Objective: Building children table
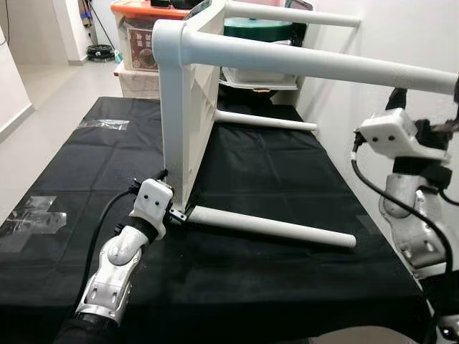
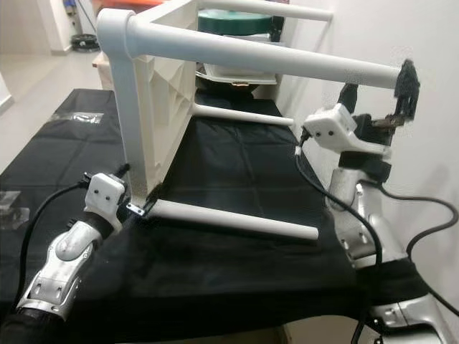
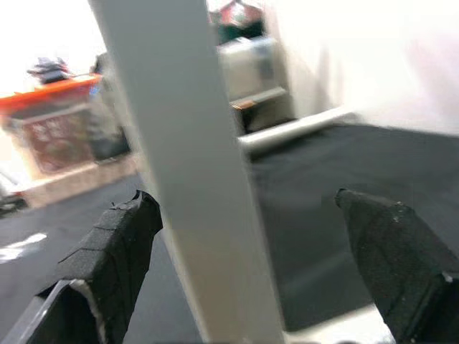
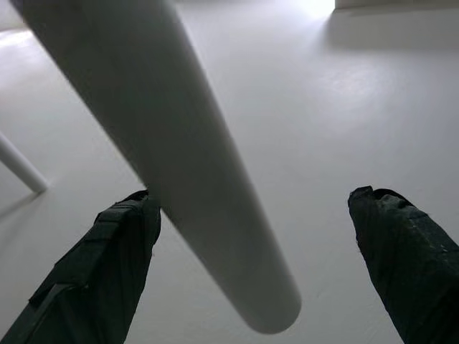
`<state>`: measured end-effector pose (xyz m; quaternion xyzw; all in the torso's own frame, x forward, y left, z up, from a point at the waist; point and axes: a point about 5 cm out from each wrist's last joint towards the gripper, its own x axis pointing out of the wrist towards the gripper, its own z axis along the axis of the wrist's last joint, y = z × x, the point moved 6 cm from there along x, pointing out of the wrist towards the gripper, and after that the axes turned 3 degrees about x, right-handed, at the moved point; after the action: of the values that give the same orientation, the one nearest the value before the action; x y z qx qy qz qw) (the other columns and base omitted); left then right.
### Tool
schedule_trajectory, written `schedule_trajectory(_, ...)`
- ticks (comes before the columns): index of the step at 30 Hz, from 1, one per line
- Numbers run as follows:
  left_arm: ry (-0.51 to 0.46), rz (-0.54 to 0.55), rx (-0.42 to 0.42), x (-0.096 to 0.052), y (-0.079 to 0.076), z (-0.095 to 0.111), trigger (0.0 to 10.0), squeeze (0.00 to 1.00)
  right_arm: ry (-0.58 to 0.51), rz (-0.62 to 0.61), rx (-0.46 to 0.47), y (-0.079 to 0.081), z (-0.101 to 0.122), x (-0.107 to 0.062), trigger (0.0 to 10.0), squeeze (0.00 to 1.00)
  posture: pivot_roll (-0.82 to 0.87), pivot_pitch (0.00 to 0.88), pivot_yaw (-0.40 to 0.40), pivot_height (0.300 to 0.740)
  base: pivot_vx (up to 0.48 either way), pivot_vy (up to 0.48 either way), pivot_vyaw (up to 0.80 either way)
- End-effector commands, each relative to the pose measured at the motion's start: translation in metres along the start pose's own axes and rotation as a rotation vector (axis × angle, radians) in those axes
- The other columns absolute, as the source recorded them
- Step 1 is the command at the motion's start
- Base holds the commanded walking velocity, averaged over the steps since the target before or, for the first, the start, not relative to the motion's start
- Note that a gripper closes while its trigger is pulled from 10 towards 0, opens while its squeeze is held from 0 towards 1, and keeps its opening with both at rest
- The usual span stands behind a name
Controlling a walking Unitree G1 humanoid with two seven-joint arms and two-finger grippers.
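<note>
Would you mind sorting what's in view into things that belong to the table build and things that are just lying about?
Belongs to the job:
- white children's table, on its side on the black cloth
- its four white legs
- left claw, open at the lower tabletop corner
- right claw, open around the upper leg's end

Just lying about:
- orange-lidded storage box
- green round lid
- clear tape

A white table (image 1: 188,93) lies on its side on black cloth (image 1: 272,172), four round legs (image 1: 272,227) sticking out sideways.
</note>
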<state>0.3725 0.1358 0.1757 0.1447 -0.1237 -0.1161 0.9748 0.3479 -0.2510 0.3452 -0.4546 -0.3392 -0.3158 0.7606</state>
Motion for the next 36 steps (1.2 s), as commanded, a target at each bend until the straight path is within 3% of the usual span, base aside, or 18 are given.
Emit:
schedule_trajectory(1,0.006,0.019,-0.002,0.000,0.000,0.000,10.0,0.00,-0.013,-0.010,-0.023,-0.003,-0.002,0.003,10.0,0.00,-0.06,0.000,-0.098,0.740,0.000,0.000,0.00)
schedule_trajectory(13,0.026,0.078,0.009,0.005,0.016,-0.010,10.0,0.00,-0.043,0.025,-0.033,0.004,-0.006,0.018,10.0,0.00,-0.06,0.000,-0.104,0.740,0.000,0.000,0.00)
schedule_trajectory(22,0.085,0.071,0.032,0.026,0.028,-0.025,10.0,0.00,-0.056,0.039,-0.014,0.007,-0.006,0.021,10.0,0.00,-0.07,0.000,-0.085,0.740,0.000,0.000,0.00)
schedule_trajectory(36,0.142,0.044,0.018,0.030,0.023,-0.044,10.0,0.00,-0.093,0.066,-0.040,0.009,-0.005,0.035,10.0,0.00,-0.08,0.000,-0.087,0.740,0.000,0.000,0.00)
